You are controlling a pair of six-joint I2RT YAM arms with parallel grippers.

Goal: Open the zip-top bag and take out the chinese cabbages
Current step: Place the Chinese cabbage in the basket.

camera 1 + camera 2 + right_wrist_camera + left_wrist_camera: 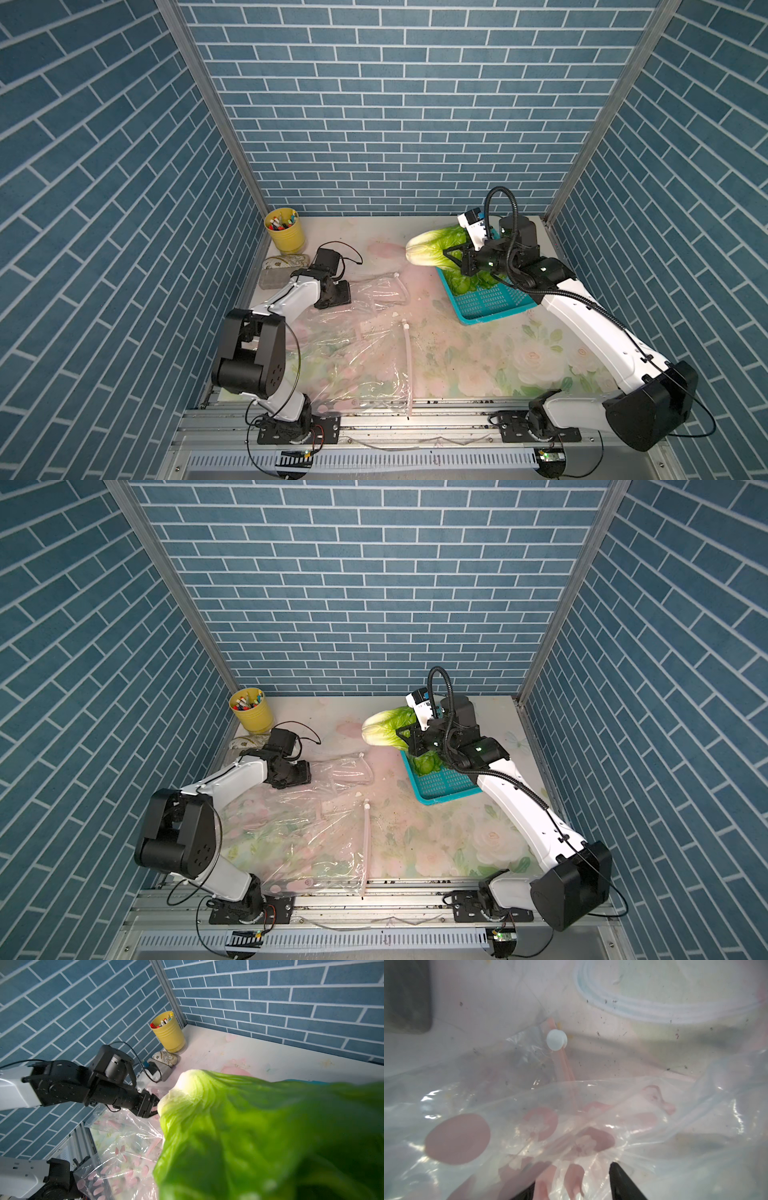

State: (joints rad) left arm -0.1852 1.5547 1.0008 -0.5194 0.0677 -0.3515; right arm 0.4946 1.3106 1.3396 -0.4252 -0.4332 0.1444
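1. Blue brick-pattern walls (395, 104) enclosed a floral table (478, 353).
2. The right gripper (454, 261) was clamped on the leafy end of a chinese cabbage (430, 249). It held the cabbage over the far-left corner of the teal basket (494, 309), with the white base pointing left.
3. More green cabbage leaves (467, 283) lay inside that basket.
4. The left gripper (573, 1176) stood with its fingers apart over the crumpled clear zip-top bag (353, 345) on the left. Loose film lay between them.
5. A yellow pen cup (286, 235) sat in the far-left corner.

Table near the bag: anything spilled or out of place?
Yes: dark crumbs are scattered over the table between the crumpled zip-top bag and the teal basket. Nothing else looks askew.
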